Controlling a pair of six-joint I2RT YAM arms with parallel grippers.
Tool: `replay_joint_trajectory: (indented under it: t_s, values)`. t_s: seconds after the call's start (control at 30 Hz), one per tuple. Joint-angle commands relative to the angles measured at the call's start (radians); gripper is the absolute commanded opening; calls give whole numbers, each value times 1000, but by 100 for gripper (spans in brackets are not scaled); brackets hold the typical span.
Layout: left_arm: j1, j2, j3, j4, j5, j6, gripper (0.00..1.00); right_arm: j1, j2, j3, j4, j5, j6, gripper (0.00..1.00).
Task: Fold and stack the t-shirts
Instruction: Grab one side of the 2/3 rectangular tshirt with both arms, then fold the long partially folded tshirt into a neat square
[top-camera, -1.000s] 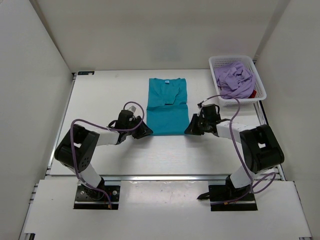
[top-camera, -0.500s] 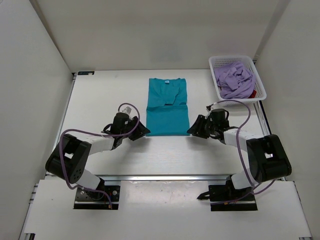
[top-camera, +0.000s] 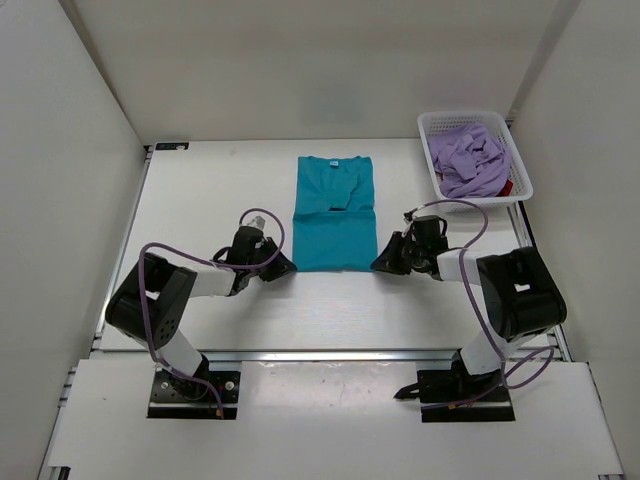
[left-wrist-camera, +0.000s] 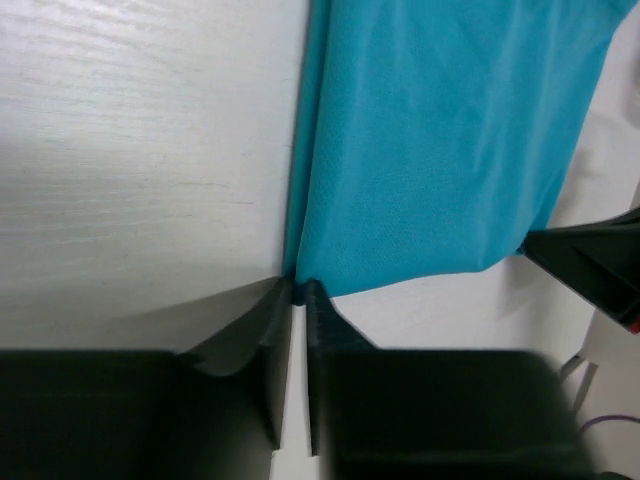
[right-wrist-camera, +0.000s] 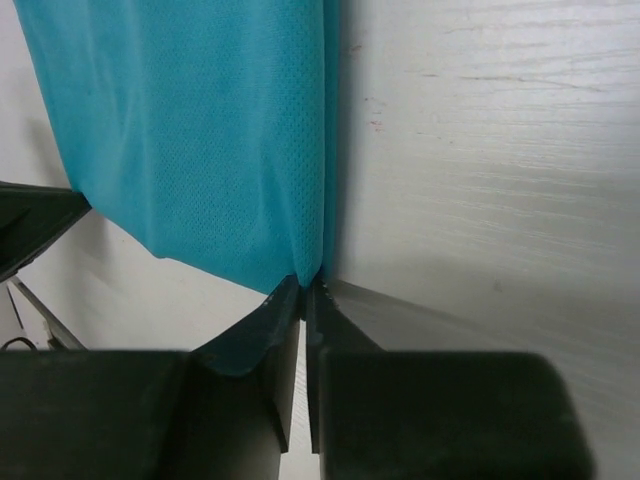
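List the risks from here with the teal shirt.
1. The left pincer and right pincer each pinch only the very tip of a near corner of the teal shirt. Such a thin bite may slip once the cloth is lifted.
2. The near edge between the two corners has no support, so it could sag, and the fold may land crooked or wrinkled.

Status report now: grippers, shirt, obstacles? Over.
Left gripper, right gripper: shut on near corners of teal shirt. Shirt flat on table. Basket far right, not in the way.
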Motion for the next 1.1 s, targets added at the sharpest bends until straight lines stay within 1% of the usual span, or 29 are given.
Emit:
replay_joint_trajectory:
  t_s: [0.0, 0.03, 0.07, 0.13, 0.17, 0.27, 0.3, 0.37, 0.4, 0.43, 0.47, 0.5, 0.57, 0.63, 0.67, 0.7, 0.73, 0.77, 0.8, 0.83, 0.87, 0.9, 0.93, 0.97, 1.0, 1.03, 1.07]
  values:
    - [-1, 0, -12, -15, -53, -1, 13, 20, -6, 33, 26, 25, -1, 0]
    - [-3, -9, -12, -21, -62, 11, 4, 29, -9, 39, 19, 37, -1, 0]
    - [-16, -29, -14, -33, -79, 17, 1, 25, -19, 36, 5, 43, -1, 0]
    - [-30, -107, -29, -76, -107, 31, 0, 42, -59, 8, -1, 56, 5, 0]
    - [-35, -126, -35, -88, -99, 33, 0, 49, -90, -18, -10, 65, 10, 0]
    - [-47, -257, -122, -162, -78, 39, 0, 106, -205, -107, -64, 126, 22, 0]
    - [-52, -326, -164, -180, -56, 45, 0, 127, -263, -139, -91, 137, 31, 0]
    - [-91, -493, -234, -284, -72, 60, 0, 228, -363, -183, -170, 216, 38, 0]
    - [-117, -544, -277, -346, -78, 54, 0, 265, -433, -208, -241, 277, 59, 0]
    - [-134, -637, -323, -418, -61, 56, 0, 319, -498, -217, -291, 292, 76, 0]
    - [-141, -754, -352, -503, -65, 48, 0, 365, -529, -226, -306, 293, 103, 0]
    - [-156, -813, -359, -547, -78, 41, 0, 403, -581, -230, -343, 304, 126, 0]
    - [-151, -1024, -316, -698, -82, 36, 0, 433, -635, -204, -395, 313, 142, 0]
    - [-102, -1072, -235, -743, -75, 34, 0, 412, -639, -136, -440, 310, 102, 0]
    - [-87, -1045, -171, -733, -76, 45, 0, 381, -617, -74, -446, 295, 78, 0]
    - [-84, -1023, -140, -716, -67, 62, 0, 358, -604, -9, -469, 284, 33, 0]
    - [-67, -956, -89, -669, -55, 70, 0, 343, -566, 31, -465, 277, 19, 0]
    - [-47, -875, -40, -624, -26, 83, 0, 312, -541, 112, -471, 264, -22, 1]
    - [6, -832, -12, -590, 28, 100, 0, 283, -486, 187, -472, 254, -57, 0]
    - [60, -748, 32, -538, 60, 102, 0, 263, -413, 262, -471, 243, -76, 0]
    - [91, -665, 73, -483, 65, 99, 0, 220, -344, 299, -466, 228, -102, 0]
    - [134, -623, 104, -439, 86, 96, 0, 179, -304, 376, -458, 188, -122, 0]
    - [170, -548, 156, -431, 88, 93, 0, 153, -217, 458, -455, 166, -134, 0]
    - [189, -470, 208, -402, 74, 97, 0, 139, -138, 503, -469, 160, -148, 0]
    - [200, -397, 257, -380, 50, 96, 0, 116, -94, 578, -461, 157, -159, 0]
    - [217, -362, 285, -374, 51, 91, 0, 102, -7, 674, -480, 127, -162, 0]
    - [226, -271, 357, -381, 48, 97, 0, 79, 82, 718, -497, 110, -166, 0]
